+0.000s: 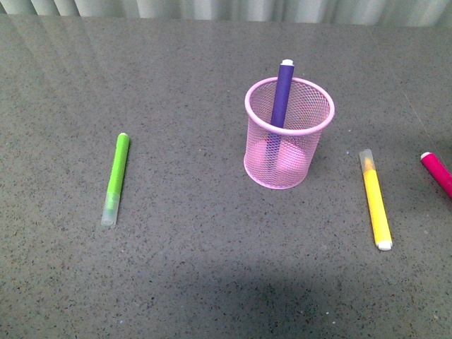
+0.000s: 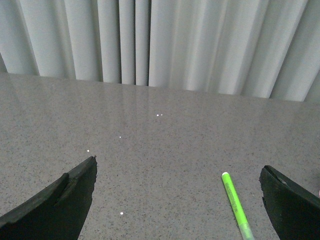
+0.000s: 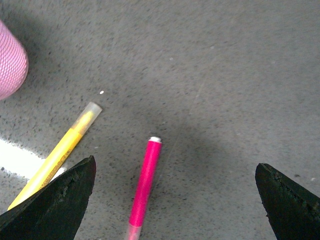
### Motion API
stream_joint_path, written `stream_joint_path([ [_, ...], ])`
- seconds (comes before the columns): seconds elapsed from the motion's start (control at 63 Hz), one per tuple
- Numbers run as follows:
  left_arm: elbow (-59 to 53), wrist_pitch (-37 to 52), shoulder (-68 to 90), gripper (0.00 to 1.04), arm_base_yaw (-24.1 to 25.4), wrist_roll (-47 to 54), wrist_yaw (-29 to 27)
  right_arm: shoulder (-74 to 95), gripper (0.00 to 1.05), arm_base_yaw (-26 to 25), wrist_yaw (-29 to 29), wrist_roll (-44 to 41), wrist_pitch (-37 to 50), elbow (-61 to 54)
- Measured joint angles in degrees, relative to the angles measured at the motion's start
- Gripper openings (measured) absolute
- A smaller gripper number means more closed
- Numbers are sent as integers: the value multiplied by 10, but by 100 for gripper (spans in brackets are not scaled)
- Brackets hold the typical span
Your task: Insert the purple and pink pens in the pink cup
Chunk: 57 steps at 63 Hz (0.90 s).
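Observation:
The pink cup (image 1: 288, 134) stands upright mid-table with the purple pen (image 1: 282, 92) leaning inside it, white end up. The pink pen (image 1: 437, 172) lies on the table at the far right edge of the front view. In the right wrist view the pink pen (image 3: 145, 182) lies between my open right gripper's (image 3: 175, 172) jaws, nearer one finger, and the cup's side (image 3: 10, 62) shows at the frame edge. My left gripper (image 2: 177, 172) is open and empty above the table. Neither gripper shows in the front view.
A lime-green marker (image 1: 116, 178) lies left of the cup and also shows in the left wrist view (image 2: 236, 204). A yellow marker (image 1: 375, 199) lies between the cup and the pink pen, seen too in the right wrist view (image 3: 57, 155). Curtains (image 2: 160, 40) hang behind the table.

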Motion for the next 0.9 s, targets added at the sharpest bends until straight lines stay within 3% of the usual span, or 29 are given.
stream_joint_path([
  [0.413,0,0,0,97,0,0,0,169,97,24,58,37,22,54],
  [0.905,0,0,0,97,0,0,0,245,97,-15,74,59,21,83],
])
